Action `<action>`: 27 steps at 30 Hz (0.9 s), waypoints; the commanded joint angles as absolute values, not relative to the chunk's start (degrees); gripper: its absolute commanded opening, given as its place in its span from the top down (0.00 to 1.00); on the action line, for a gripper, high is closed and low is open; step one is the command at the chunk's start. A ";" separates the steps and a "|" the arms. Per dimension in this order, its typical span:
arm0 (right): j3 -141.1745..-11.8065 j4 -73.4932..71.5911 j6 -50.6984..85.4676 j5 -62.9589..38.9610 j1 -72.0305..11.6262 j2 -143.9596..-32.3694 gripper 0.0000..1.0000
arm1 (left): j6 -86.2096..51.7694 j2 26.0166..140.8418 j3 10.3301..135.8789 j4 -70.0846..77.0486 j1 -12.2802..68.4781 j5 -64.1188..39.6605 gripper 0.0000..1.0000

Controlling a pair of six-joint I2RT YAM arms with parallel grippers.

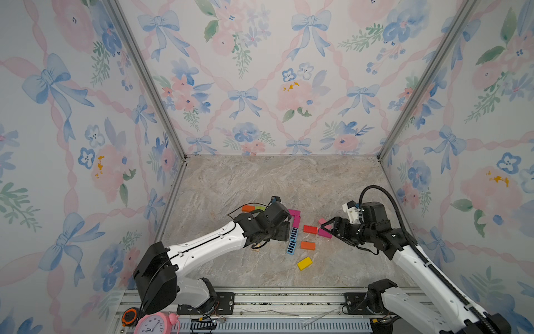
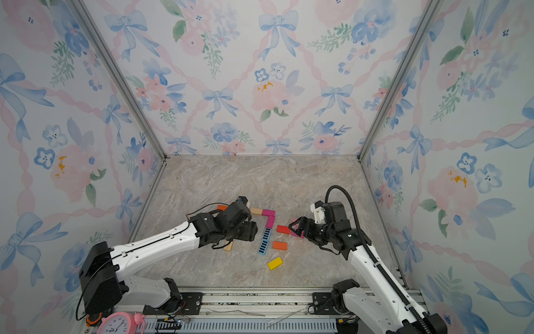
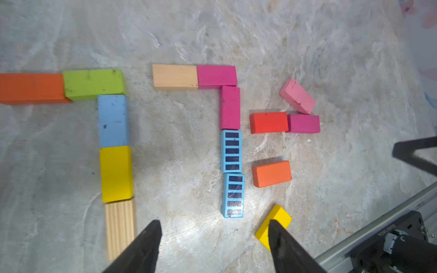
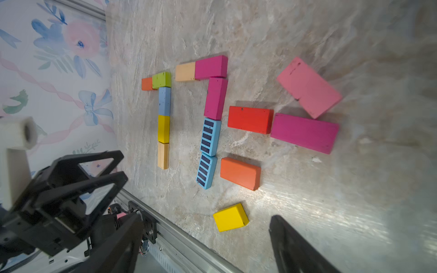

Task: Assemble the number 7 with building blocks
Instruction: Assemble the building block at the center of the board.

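— Where's the number 7?
— Middle of the table: tan-and-magenta bar, magenta and striped-blue stem running near. It lies just right of my left gripper, whose jaws gape with nothing between them.
— And your right gripper?
— Spread wide too, empty, near the loose pink block; the 7 lies to its left, the red block between.

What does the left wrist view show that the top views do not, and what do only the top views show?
Only the left wrist view: the light blue block and the yellow block touching it, which the left arm hides from above. Only the top views: the pink clock. Both: the striped blue blocks and the loose red block.
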State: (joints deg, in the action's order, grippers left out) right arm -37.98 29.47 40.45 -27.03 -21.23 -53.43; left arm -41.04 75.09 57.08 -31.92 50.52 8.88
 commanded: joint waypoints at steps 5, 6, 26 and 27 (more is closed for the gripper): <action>-34.69 17.10 52.06 -17.76 -35.96 -60.66 0.14 | -34.63 63.54 49.02 -32.55 36.72 2.64 0.26; -34.15 15.59 52.94 -17.23 -37.41 -61.65 0.14 | -34.04 62.39 48.11 -32.19 34.91 1.21 0.26; -35.38 -0.22 59.05 -16.92 -46.36 -80.25 0.15 | -28.29 58.54 42.63 -29.88 28.63 0.05 0.26; -35.30 -0.75 59.28 -17.05 -46.47 -80.78 0.15 | -28.23 58.63 42.63 -29.76 28.56 0.04 0.26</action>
